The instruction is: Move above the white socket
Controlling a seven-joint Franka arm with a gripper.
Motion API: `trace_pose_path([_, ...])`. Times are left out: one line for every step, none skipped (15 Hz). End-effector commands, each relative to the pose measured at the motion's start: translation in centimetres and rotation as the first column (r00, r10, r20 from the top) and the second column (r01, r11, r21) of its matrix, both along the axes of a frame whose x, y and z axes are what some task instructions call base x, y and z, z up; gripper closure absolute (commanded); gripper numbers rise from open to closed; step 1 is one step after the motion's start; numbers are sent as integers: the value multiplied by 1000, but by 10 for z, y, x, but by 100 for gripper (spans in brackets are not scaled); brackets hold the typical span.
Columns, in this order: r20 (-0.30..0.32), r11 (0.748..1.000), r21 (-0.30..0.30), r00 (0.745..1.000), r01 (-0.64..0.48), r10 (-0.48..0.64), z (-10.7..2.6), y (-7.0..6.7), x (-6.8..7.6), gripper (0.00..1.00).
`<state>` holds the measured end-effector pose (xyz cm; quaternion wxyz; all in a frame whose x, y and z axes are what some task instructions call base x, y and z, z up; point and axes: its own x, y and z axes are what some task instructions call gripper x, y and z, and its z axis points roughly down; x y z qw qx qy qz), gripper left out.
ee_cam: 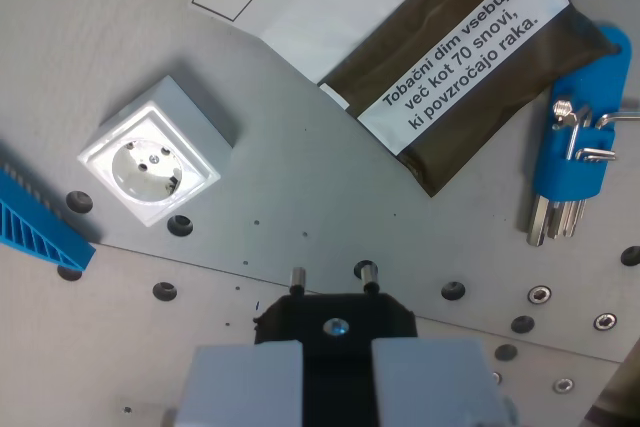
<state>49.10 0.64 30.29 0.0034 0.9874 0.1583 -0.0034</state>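
White socket (158, 152) sits on the grey metal bench (300, 197) in the wrist view's left half, a square box turned at an angle, its round recessed face with two pin holes showing upward. It is well apart from the gripper (335, 372), which fills the bottom centre of the view. Two pale grey fingers (245, 382) stand side by side with only a narrow dark gap between them, nearly closed, and a black plug is held in that gap; they touch none of the things on the bench. Just beyond the fingers the black plug with a small round screw head carries two short metal pins (297, 276) that point up the picture.

At the wrist view's left edge, just below the socket, lies a blue ribbed plastic part (35, 229). Along the top lies a tobacco pouch (440, 57), brown and white, with a printed warning label. At the wrist view's right a blue holder with hex keys (575, 132) lies beside the pouch's corner. Dark holes and small screws dot the bench plate
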Motion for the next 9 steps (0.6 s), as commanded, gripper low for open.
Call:
trace_pose_path([1,1000,0,1000,0,0,0,0,0,100])
trace_pose_path([1,1000,0,1000,0,0,0,0,0,100])
trace_pose_path([1,1000,0,1000,-1,1,0,0,0,100])
trace_pose_path([1,1000,0,1000,-2,2,0,0,0,100])
trace_pose_path([1,1000,0,1000,-3,3,0,0,0,100])
trace_pose_path([2,1000,0,1000,-5,5,0,0,0,100])
trace_pose_path([2,1000,1,1000,-8,8,0,0,0,100])
trace_pose_path([2,1000,1,1000,-13,13,-1,0,-1,100])
trace_pose_path([3,1000,1,1000,-18,18,-2,1,-1,100])
